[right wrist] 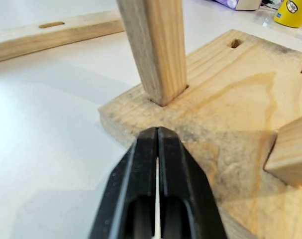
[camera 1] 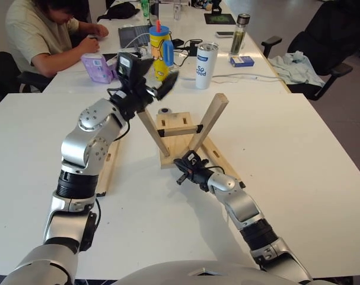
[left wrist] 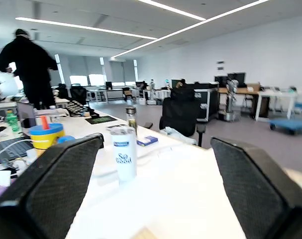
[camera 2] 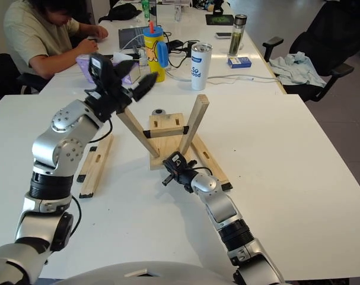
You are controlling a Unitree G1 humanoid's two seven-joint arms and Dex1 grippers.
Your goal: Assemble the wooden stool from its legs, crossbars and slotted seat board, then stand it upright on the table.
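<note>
The slotted seat board (camera 1: 174, 155) lies flat on the white table. Two legs rise from it in a V, the left leg (camera 1: 151, 132) and the right leg (camera 1: 207, 122), joined by a crossbar (camera 1: 180, 129). My left gripper (camera 2: 134, 80) hangs open just above the left leg's top end, nothing between its fingers (left wrist: 51, 189). My right gripper (camera 1: 182, 170) is shut, its tips pressed against the board's near edge (right wrist: 141, 127) beside the left leg's foot (right wrist: 158, 55). One loose leg (camera 1: 108, 165) lies to the left, another (camera 1: 220, 159) lies beside the board on its right.
A white tumbler (camera 1: 206, 64), a yellow bottle (camera 1: 160, 50), a purple box (camera 1: 96, 66) and a laptop stand on the far table, where a person sits. A small round object (camera 1: 165, 111) lies behind the board. The table's right side has free room.
</note>
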